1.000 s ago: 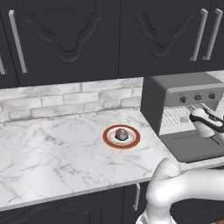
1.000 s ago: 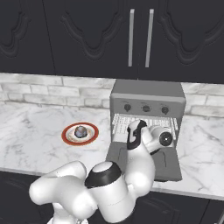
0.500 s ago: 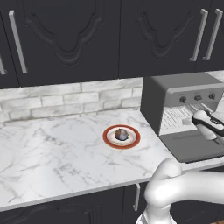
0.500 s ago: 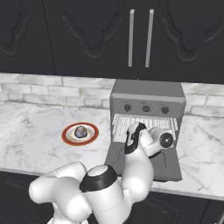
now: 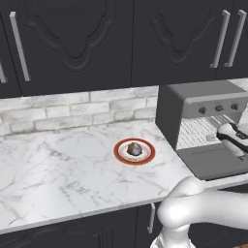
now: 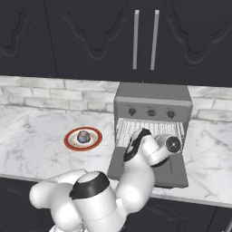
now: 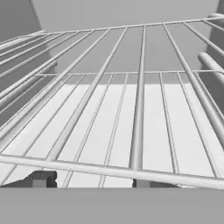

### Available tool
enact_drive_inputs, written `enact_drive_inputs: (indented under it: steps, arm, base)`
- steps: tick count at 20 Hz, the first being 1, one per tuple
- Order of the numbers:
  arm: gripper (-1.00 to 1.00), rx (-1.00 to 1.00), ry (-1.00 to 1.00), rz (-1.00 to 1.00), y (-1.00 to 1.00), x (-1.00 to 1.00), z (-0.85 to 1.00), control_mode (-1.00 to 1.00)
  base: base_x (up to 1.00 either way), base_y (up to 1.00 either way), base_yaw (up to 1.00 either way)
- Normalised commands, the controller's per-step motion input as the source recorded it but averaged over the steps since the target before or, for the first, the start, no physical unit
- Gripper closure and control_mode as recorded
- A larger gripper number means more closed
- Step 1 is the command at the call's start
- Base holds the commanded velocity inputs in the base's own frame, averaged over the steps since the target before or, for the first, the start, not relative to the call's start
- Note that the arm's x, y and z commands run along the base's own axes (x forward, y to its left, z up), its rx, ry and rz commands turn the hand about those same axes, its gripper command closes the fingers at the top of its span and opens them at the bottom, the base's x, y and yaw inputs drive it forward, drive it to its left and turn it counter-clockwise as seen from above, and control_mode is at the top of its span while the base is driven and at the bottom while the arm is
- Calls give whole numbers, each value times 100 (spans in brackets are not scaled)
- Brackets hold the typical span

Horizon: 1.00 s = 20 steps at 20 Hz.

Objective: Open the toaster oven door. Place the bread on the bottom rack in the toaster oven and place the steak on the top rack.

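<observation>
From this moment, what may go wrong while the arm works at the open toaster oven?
1. The gripper sits close over the wire rack; its fingertips could catch a bar when it moves.
2. The toaster oven door lies open and flat under the arm; a low swing toward the plate could strike it.
3. The bread is a small round lump and might slip from the fingers once it is picked up.

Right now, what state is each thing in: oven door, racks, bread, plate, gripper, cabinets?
toaster oven door: open, folded down flat.
toaster oven: cavity exposed, wire racks bare where seen.
bread: on the red-rimmed plate, not yet moved.
red-rimmed plate: flat on the marble counter, left of the oven.
gripper: at the oven mouth, fingertips apart, nothing between them.
upper cabinets: doors closed.
</observation>
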Motion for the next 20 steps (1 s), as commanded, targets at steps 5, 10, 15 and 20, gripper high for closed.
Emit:
enact_drive_inputs:
  steps: [5, 10, 15, 20]
  arm:
    - [-100, -1, 23, 6, 0, -65, -62, -100]
    - [-100, 0, 22, 7, 0, -69, -63, -100]
    - [-100, 0, 20, 6, 0, -74, -63, -100]
    - [-100, 0, 17, 5, 0, -80, -63, -100]
  base:
    - [0, 0, 0]
    - [0, 0, 0]
    - [0, 0, 0]
    - [0, 0, 0]
